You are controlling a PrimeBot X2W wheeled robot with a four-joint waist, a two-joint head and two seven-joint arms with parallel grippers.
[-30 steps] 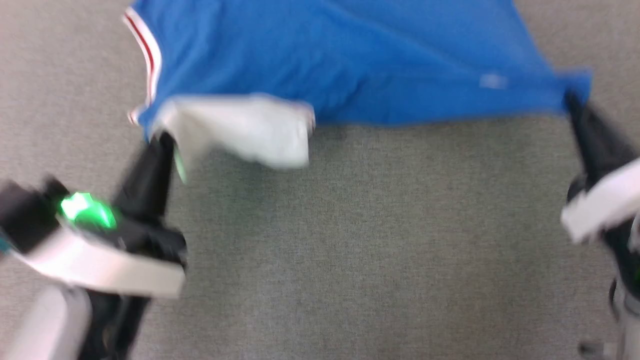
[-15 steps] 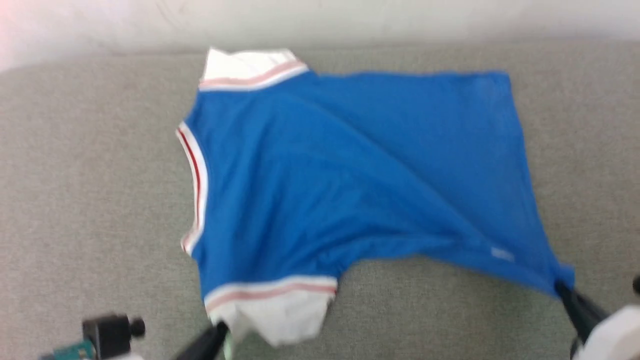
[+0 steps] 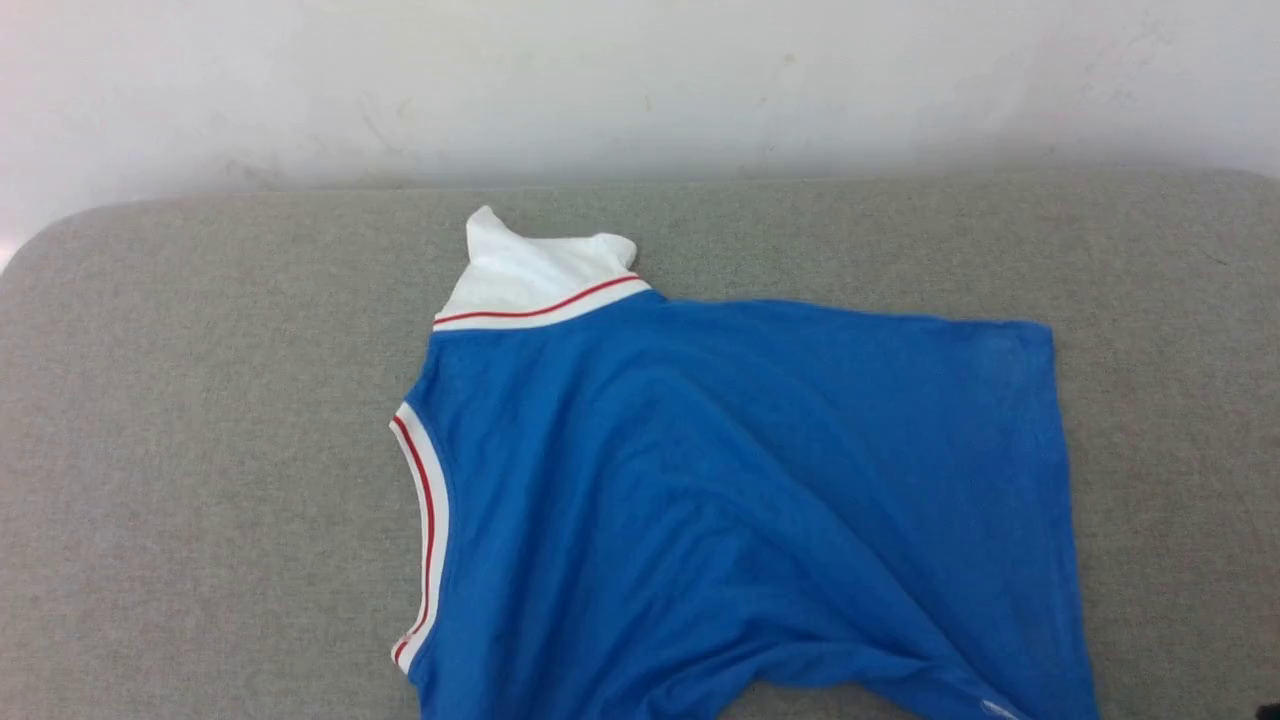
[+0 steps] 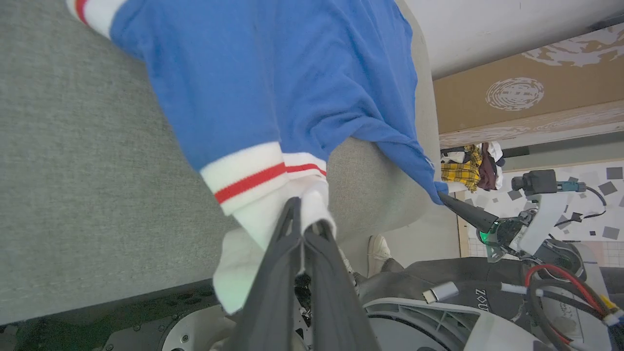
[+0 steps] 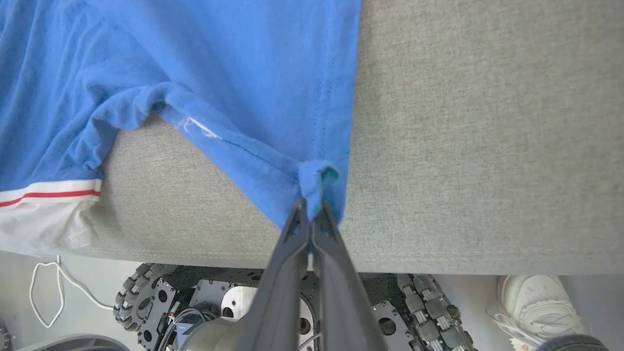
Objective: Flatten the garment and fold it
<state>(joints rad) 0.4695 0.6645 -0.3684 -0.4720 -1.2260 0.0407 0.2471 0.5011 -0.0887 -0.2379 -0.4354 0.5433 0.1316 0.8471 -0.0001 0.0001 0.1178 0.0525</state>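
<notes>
Two tools clenched on one garment point(image 3: 720, 500), left tool point(image 4: 304, 219) on white sleeve point(image 4: 253, 217), right tool point(image 5: 309, 207) on hem corner point(image 5: 314, 178)

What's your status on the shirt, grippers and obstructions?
Left gripper shut on white sleeve. Right gripper shut on blue hem corner. Creased garment spread on grey pad. Person's shoe near base.

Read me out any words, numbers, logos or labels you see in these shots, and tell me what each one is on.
"ZOU": white letters on the robot's dark body shell; the rest is cut off.
Small white mark near the hem of the garment: too small to read.
Round emblem on the cardboard box: a pattern, no legible letters.
Nothing else is readable.
</notes>
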